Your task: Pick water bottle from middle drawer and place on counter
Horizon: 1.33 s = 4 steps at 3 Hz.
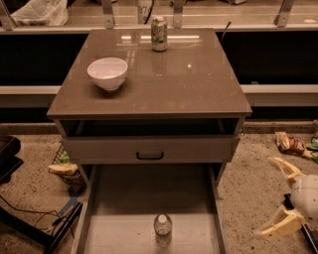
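Pincer point(264, 196): low at the right edge of the view, over the speckled floor point(248, 163), well apart from the cabinet; released, both cream fingers point(284, 168) spread wide with nothing between them.
Water bottle point(162, 229): stands upright inside the middle drawer, near its pulled-out end, about midway between the side walls; white cap on top; touched by nothing.
Middle drawer point(124, 198): pulled far out toward the camera, pale grey, flat bottom, thin side walls.
Drawer front point(99, 149): sits just above the open drawer, with a black handle point(149, 156) at its centre and a dark gap between it and the slab above.
Worktop point(164, 94): glossy brown-grey slab on top of the cabinet; carries two things.
White bowl point(107, 73): upright on the left half of the worktop.
Soda can point(159, 33): upright near the back edge, about centred, well apart from the bowl.
Ledge point(223, 15): runs behind the cabinet, pale, with metal posts.
Snack packets point(290, 144): lie on the speckled floor at the right, beyond the pincer.
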Available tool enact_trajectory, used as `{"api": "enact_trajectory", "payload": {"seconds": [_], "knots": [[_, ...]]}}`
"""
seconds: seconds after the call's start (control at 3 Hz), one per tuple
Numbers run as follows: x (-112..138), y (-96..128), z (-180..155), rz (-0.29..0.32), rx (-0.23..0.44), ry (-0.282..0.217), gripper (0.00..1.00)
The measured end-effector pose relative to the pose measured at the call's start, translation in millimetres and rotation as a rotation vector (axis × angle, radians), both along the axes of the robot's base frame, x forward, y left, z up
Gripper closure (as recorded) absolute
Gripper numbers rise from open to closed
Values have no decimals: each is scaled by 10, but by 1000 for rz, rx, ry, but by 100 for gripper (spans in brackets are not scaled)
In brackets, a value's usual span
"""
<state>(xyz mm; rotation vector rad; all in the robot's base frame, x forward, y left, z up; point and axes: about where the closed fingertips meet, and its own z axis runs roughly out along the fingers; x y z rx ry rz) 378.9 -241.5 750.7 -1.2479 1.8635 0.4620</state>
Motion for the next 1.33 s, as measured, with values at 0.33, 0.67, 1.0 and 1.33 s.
{"api": "enact_trajectory", "payload": {"seconds": [0.33, 0.67, 1.0, 1.33], "knots": [[-43, -13, -130, 51, 0, -64, 0], [-42, -12, -129, 52, 0, -64, 0], [62, 167, -304, 88, 45, -59, 0], [164, 508, -641, 146, 139, -70, 0]]}}
